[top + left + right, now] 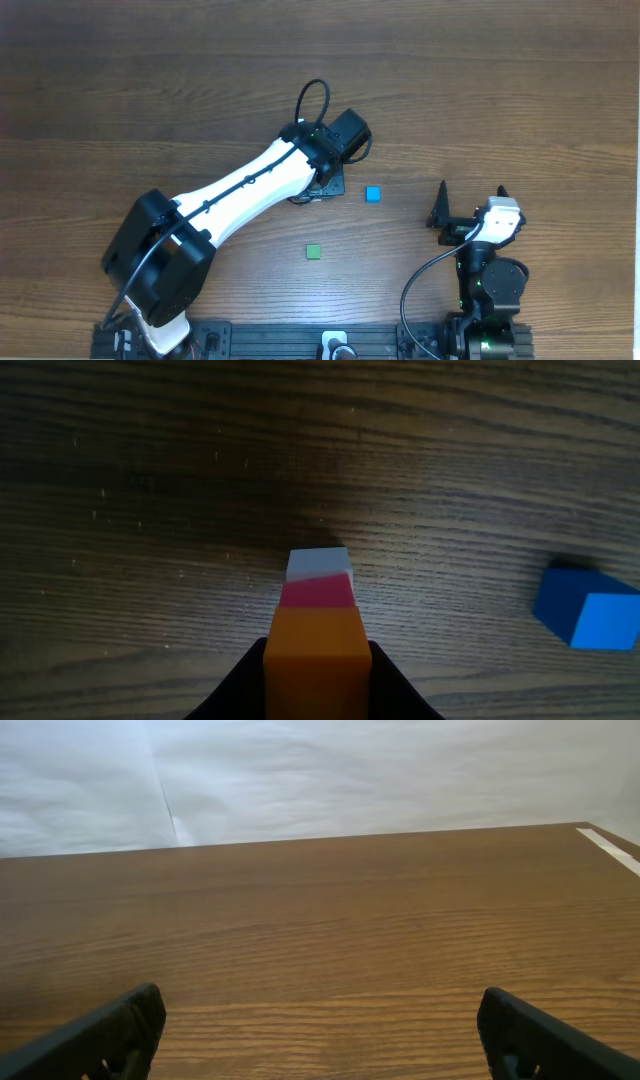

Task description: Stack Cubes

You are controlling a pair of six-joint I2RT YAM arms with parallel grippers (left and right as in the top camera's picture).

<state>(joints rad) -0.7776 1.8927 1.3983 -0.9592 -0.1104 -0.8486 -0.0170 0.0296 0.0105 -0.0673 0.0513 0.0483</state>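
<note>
My left gripper (316, 665) is shut on an orange cube (316, 650), its dark fingers (240, 685) pressed to either side. Right under the orange cube I see a red cube (317, 591) and beneath that a white cube (318, 563), lined up as a column on the wooden table; whether the orange cube rests on the red one I cannot tell. A blue cube (588, 608) lies apart to one side, seen from above (373, 193) just right of the left arm's wrist (335, 140). A green cube (313, 252) sits nearer the bases. My right gripper (470, 200) stands open and holds nothing.
The wooden table (150, 80) stretches wide and bare at the back and left. The right arm's open fingers (110, 1030) hover over the table near its base, with a white wall (350, 780) behind the table's far edge.
</note>
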